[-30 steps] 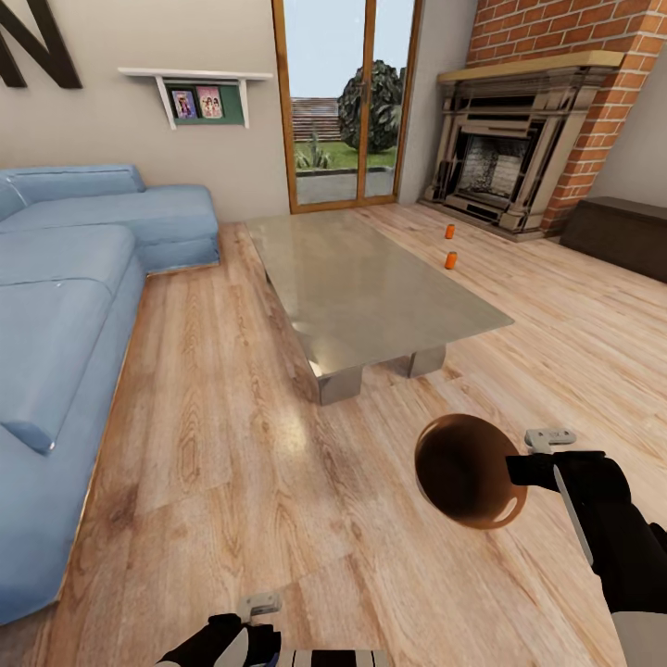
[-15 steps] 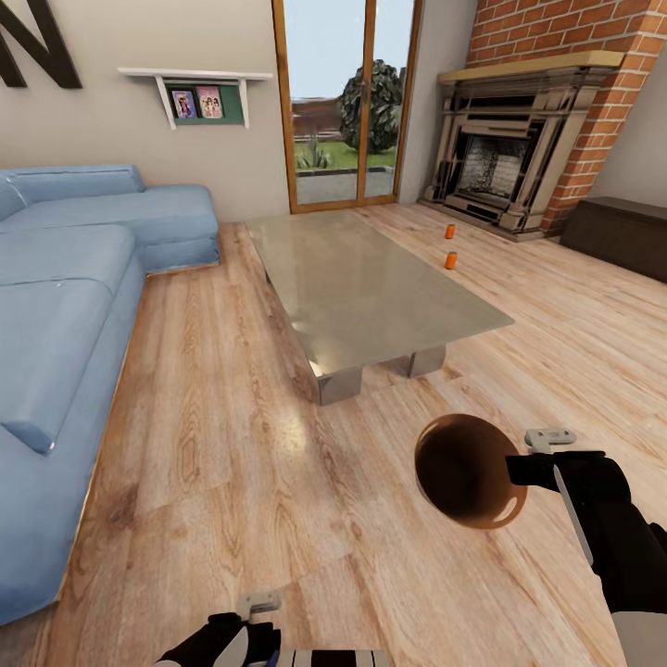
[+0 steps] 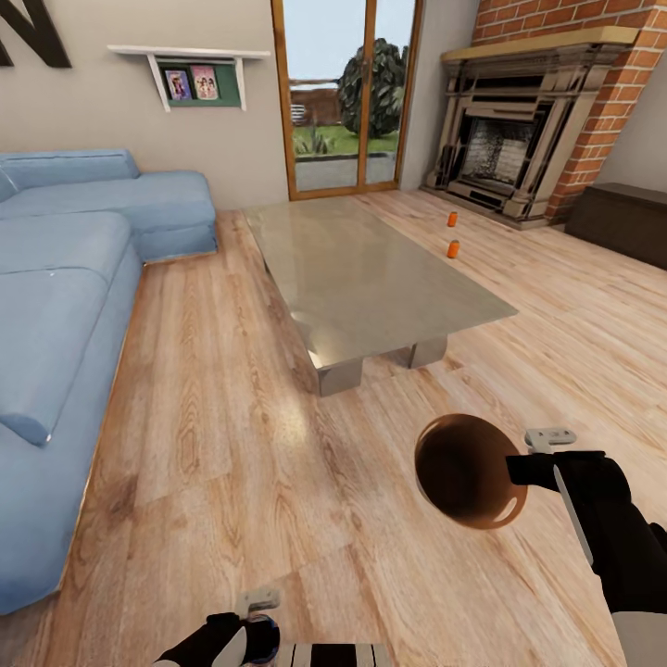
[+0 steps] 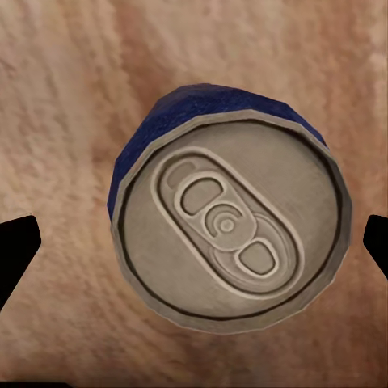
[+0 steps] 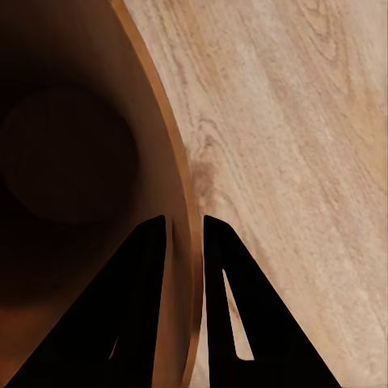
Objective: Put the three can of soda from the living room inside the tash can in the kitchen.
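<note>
Pinching rim wall: right gripper (image 5: 184, 234) clamped on tash can (image 3: 466, 471), frame lower right; rigid, light. Left gripper (image 4: 194, 242) spread wide, straddling blue can (image 4: 230, 230); thin, slippery — take its sides.

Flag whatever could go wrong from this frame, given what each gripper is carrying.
1. The right gripper pinches only the thin rim of the trash can, one finger inside, one outside; it could tilt or slip while driving.
2. The can between the left gripper's fingers is blue, unlike the orange cans on the floor past the glass coffee table; still one of the three soda cans.
</note>
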Motion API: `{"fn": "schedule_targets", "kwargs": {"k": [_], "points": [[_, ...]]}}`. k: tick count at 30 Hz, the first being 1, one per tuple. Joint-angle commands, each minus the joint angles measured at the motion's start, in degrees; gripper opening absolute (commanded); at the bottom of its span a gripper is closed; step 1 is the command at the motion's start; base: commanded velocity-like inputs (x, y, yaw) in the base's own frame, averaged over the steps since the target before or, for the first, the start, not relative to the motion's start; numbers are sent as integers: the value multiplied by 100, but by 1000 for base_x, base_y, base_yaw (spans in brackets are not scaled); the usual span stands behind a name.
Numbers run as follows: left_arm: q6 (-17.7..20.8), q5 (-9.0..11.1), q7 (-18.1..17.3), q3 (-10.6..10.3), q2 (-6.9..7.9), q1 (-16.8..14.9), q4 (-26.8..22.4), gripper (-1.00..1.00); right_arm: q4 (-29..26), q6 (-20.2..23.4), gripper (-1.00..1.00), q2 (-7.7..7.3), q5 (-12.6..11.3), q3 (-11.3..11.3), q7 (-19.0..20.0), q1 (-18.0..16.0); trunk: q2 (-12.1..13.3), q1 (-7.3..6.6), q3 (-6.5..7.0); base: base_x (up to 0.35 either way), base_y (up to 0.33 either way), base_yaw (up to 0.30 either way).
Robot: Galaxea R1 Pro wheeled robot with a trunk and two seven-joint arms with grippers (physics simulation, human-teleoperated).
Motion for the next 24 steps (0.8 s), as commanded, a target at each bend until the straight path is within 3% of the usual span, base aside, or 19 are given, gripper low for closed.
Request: {"fn": "schedule_targets", "kwargs": {"k": [1, 10, 17, 24], "points": [[-1, 1, 0, 0, 0, 0, 0, 100, -3, 6, -100, 0, -83, 0, 27, -4, -1, -1, 0, 0, 0, 0], [-5, 0, -1, 0, 1, 0, 0, 100, -3, 6, -100, 0, -83, 7, 27, -4, -1, -1, 0, 0, 0, 0], [-63, -3, 5, 2, 1, 0, 0, 100, -2, 6, -100, 0, -83, 9, 27, -4, -10, 17, -155, 0, 0, 0], [-117, -5, 6, 5, 1, 0, 0, 100, -3, 6, -100, 0, -83, 9, 27, -4, -10, 17, -155, 0, 0, 0]]}}
